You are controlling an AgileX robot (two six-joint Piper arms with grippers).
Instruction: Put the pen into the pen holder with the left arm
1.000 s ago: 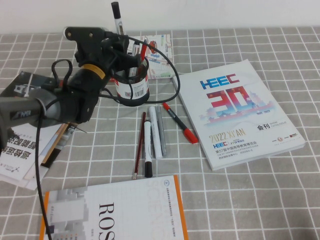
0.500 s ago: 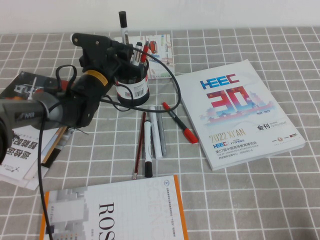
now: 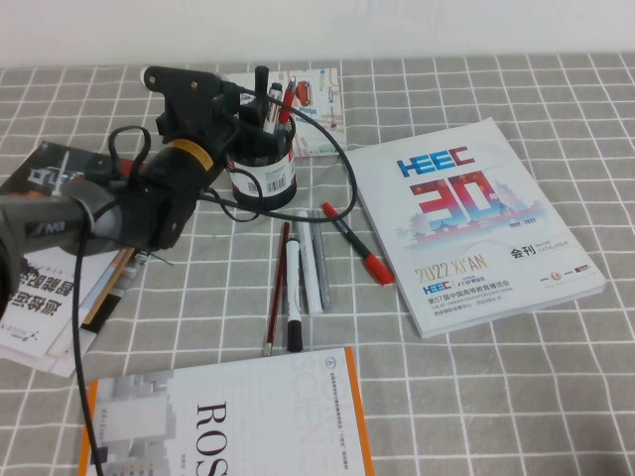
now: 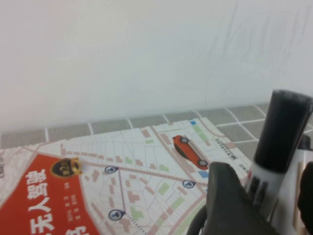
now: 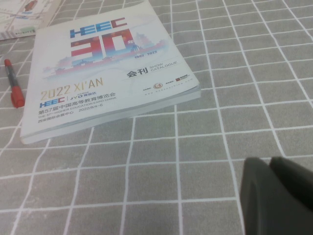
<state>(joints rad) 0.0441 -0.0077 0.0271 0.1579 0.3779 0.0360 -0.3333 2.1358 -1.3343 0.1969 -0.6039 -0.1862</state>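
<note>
pen [image 3: 262,81] stands upright in the pen holder [image 3: 264,169], black cap up, poking above the rim beside other pens already in the cup. in the left wrist view the black cap of the pen [image 4: 282,132] rises close to the camera, white barrel with dark print below it, one dark finger [image 4: 230,200] just beside it.

left gripper [image 3: 238,104] sits at the holder's far-left rim, over the cup's mouth, left arm [image 3: 149,198] reaching in from the left with yellow ring and loose black cables. jaws flank the pen (whether they pinch it or stand just clear, i cannot tell).

pen holder is on the grey checked table [image 3: 476,377], label with red band and barcode facing the camera. behind it lies a map booklet [image 3: 316,94]; the wrist view shows its red panel and a red car drawing [image 4: 161,166].

in front of the holder, on the table: thin dark-red pen [image 3: 277,288], white marker with black cap [image 3: 295,297], grey pen [image 3: 317,263], all roughly parallel and close together; red-capped pen [image 3: 355,243] angled just to their right.

heec magazine [image 3: 476,223] right of the pens. orange-edged book [image 3: 228,416] at the near edge. papers [image 3: 40,288] under the left arm.

right gripper [image 5: 276,193]: only a dark part shows at the edge of its wrist view, above bare table near the magazine [image 5: 105,68]; jaws' state cannot be told.
</note>
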